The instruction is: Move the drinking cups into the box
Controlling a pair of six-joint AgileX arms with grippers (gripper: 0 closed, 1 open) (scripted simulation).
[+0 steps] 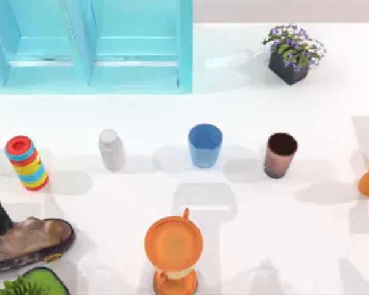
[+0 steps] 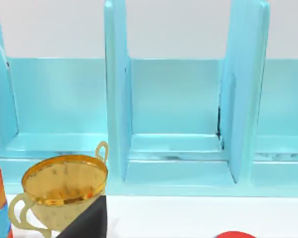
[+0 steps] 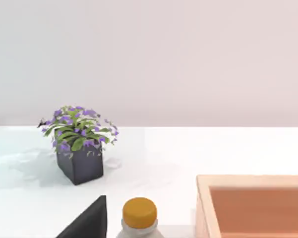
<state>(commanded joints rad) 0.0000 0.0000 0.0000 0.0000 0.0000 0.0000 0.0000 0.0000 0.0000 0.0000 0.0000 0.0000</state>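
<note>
Blue cup [image 1: 205, 145] beside brown ribbed cup [image 1: 280, 155], seemingly both unlabelled.

Open white tabletop [image 1: 307, 246] is left between the plain blue tumbler [image 1: 205, 145] and the dark brown ribbed tumbler [image 1: 280, 155]. The near approach to the blue one is partly blocked by an orange two-handled trophy cup; a grey-white capped bottle [image 1: 112, 150] stands well apart.

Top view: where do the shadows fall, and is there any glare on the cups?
Top view: soft grey shadows lie on the white table beside the blue cup and the brown cup, with no glare on either. Right wrist view: the potted plant casts a faint shadow.
</note>
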